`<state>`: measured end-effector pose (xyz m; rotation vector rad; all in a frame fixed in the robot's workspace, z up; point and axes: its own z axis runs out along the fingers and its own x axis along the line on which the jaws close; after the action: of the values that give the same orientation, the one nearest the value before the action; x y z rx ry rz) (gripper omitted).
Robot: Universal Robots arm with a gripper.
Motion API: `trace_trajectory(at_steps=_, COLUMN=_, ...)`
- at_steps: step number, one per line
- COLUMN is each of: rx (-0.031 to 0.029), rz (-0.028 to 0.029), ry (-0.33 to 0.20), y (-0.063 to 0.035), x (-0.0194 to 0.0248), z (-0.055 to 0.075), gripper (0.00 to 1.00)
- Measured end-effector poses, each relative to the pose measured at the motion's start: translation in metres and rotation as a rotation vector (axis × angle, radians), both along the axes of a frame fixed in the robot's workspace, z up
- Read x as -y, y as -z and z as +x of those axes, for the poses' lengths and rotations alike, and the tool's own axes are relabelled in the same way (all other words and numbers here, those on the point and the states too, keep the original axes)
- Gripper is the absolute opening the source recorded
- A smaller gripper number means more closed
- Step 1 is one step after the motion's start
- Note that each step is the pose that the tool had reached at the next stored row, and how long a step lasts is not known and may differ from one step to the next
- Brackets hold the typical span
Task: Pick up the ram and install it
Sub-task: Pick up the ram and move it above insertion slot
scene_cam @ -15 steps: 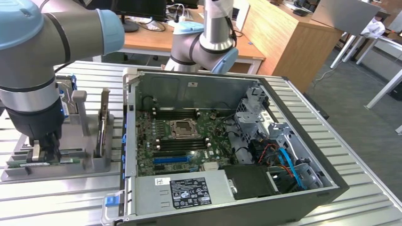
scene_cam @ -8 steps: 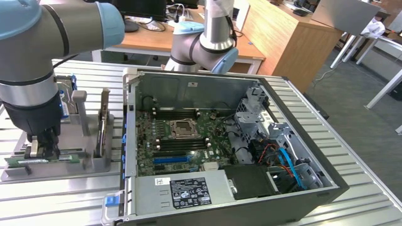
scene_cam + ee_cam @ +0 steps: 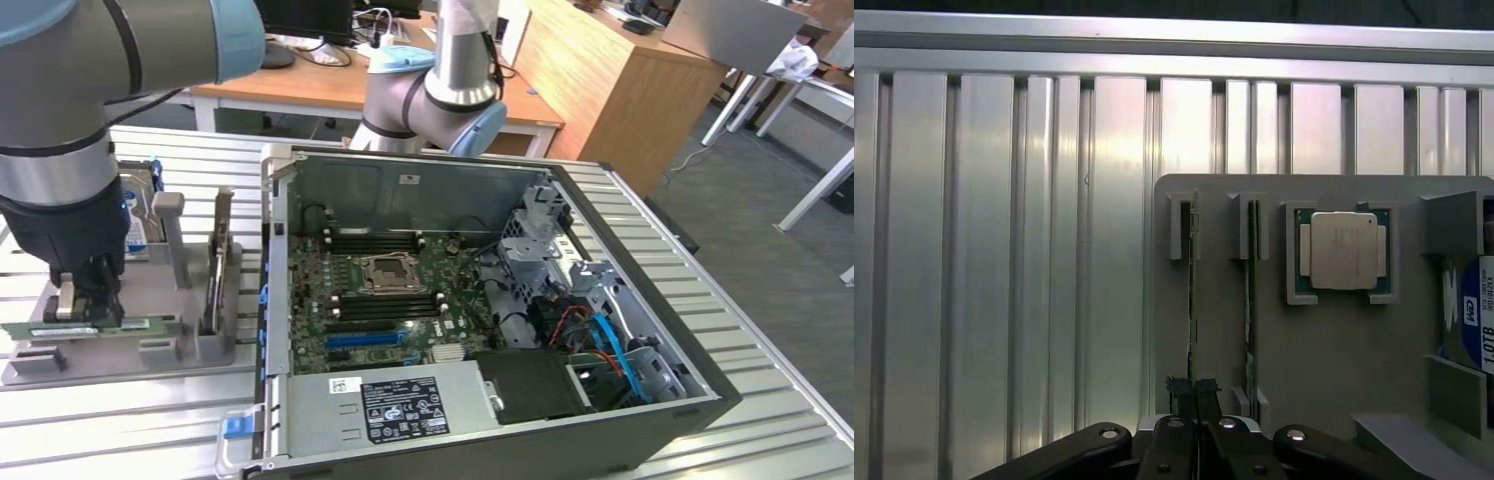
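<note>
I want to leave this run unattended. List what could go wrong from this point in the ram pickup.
1. The gripper is shut on the ram, which is held above the grey holder; a tilted move could knock it against the slot posts.
2. A second stick stands close beside it, so the gripper might snag it.
3. The motherboard's slots lie down inside the open case; a small misalignment may block seating.
</note>
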<state>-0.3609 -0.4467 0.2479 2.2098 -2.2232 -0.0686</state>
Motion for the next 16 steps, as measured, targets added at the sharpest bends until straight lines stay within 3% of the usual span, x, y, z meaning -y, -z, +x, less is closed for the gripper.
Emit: trace_trajectory(at_steps=16, rx=-0.0001, rz=0.0, ry=0.0, y=-0.046, x=0.0, z=0.0, gripper=0.11)
